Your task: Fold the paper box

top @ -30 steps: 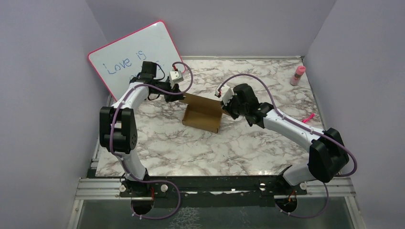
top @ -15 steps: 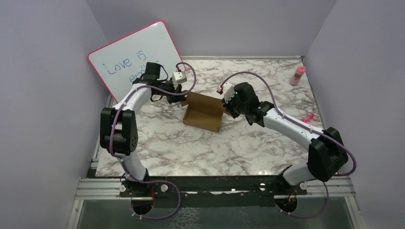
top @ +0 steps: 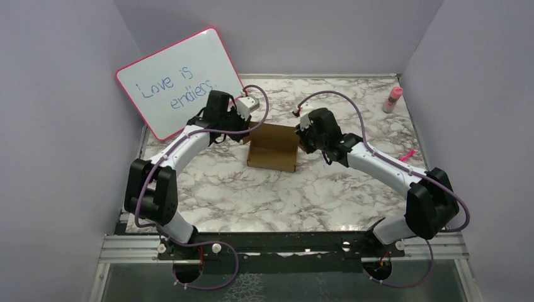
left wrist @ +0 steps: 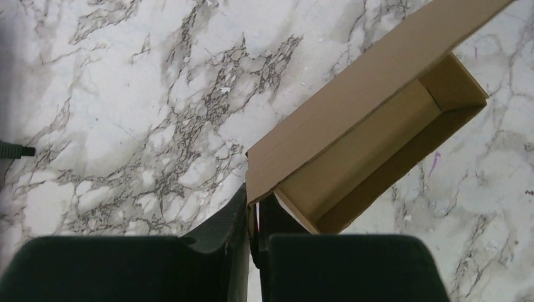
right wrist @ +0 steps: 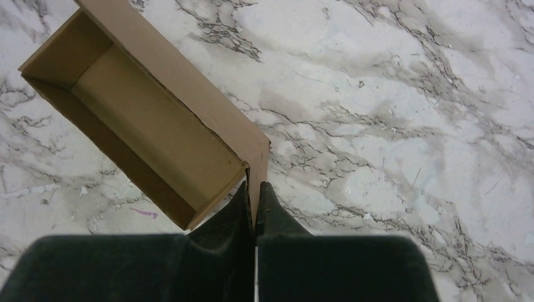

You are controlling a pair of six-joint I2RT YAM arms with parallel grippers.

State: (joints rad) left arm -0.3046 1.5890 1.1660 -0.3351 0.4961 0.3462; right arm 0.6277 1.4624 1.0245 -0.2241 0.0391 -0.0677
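Observation:
The paper box (top: 273,146) is a small brown open-topped cardboard carton on the marble table, near the middle. My left gripper (top: 250,131) is shut on its far left corner; in the left wrist view the jaws (left wrist: 254,200) pinch the cardboard wall edge of the box (left wrist: 359,126). My right gripper (top: 301,135) is shut on the box's far right corner; in the right wrist view the jaws (right wrist: 254,192) pinch a thin wall of the box (right wrist: 145,119). The box's open cavity shows in both wrist views.
A whiteboard (top: 178,80) with a pink rim and blue writing leans at the back left. A pink bottle (top: 393,99) stands at the back right. A small pink item (top: 407,154) lies at the right edge. Purple walls enclose the table (top: 264,195).
The left arm has swung right and forward, uncovering the whiteboard's writing. The box has shifted slightly right and turned squarer to the camera. The right gripper has stayed nearly in place.

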